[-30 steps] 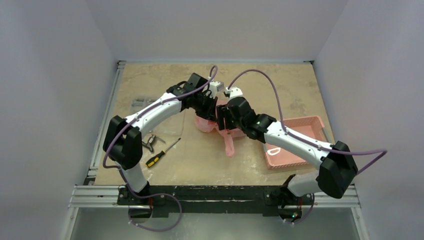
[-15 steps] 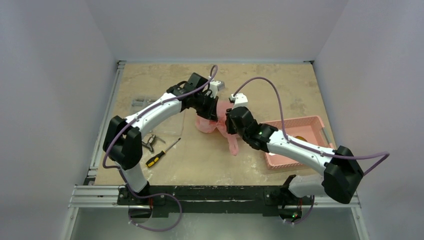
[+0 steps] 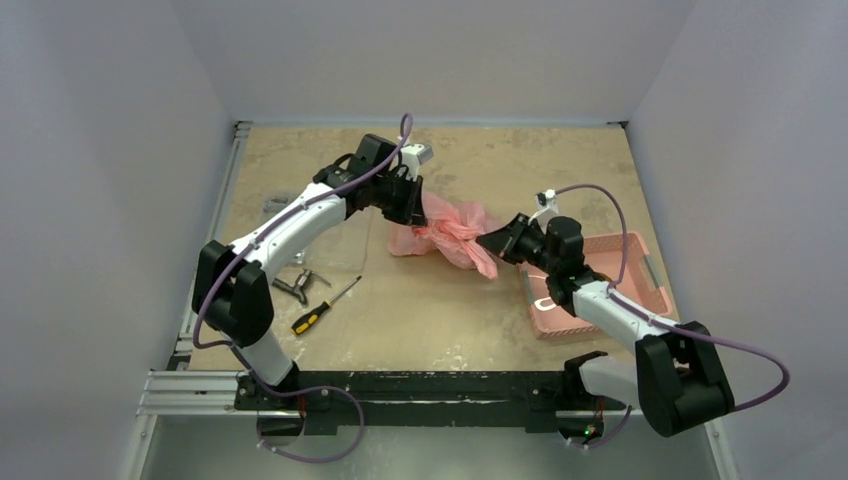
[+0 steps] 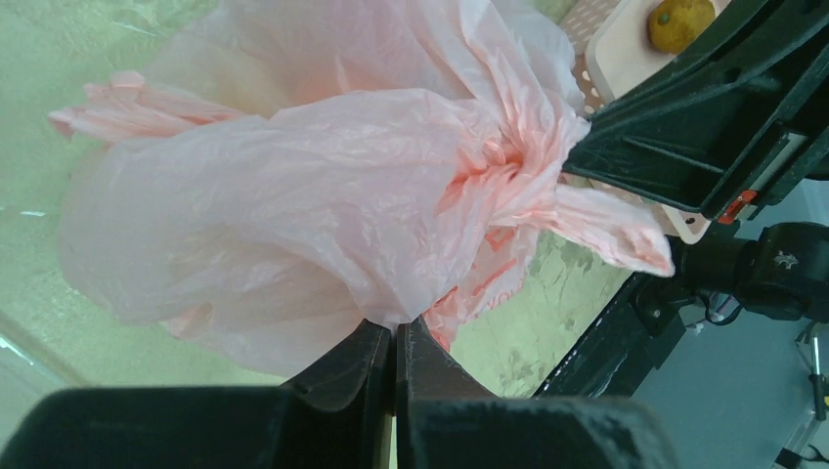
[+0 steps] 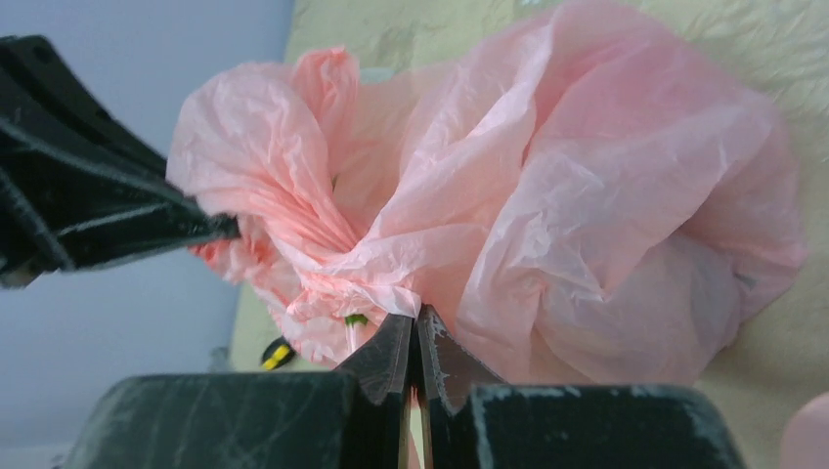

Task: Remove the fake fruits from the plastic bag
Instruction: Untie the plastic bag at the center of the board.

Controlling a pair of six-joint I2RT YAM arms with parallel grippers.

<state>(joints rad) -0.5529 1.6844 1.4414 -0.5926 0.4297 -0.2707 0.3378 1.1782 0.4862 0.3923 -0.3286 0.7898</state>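
Observation:
The pink plastic bag (image 3: 448, 231) is stretched between my two grippers above the table. My left gripper (image 3: 410, 206) is shut on the bag's far left part; in the left wrist view its jaws (image 4: 395, 330) pinch a fold of the film (image 4: 293, 186). My right gripper (image 3: 498, 243) is shut on the bag's bunched right end, and the right wrist view shows its tips (image 5: 414, 320) closed on crumpled plastic (image 5: 547, 205). One yellow-orange fruit (image 4: 681, 21) lies in the pink basket (image 4: 626, 54). Any fruits inside the bag are hidden.
The rigid pink basket (image 3: 548, 318) stands at the right, under my right forearm. A yellow-handled screwdriver (image 3: 325, 305) and pliers (image 3: 293, 285) lie at the left. Metal rails run along the table's left and near edges.
My right gripper shut on the bag's end and pulled it right, toward the basket. My left gripper moved only a little with its hold, so the bag now spreads out between them.

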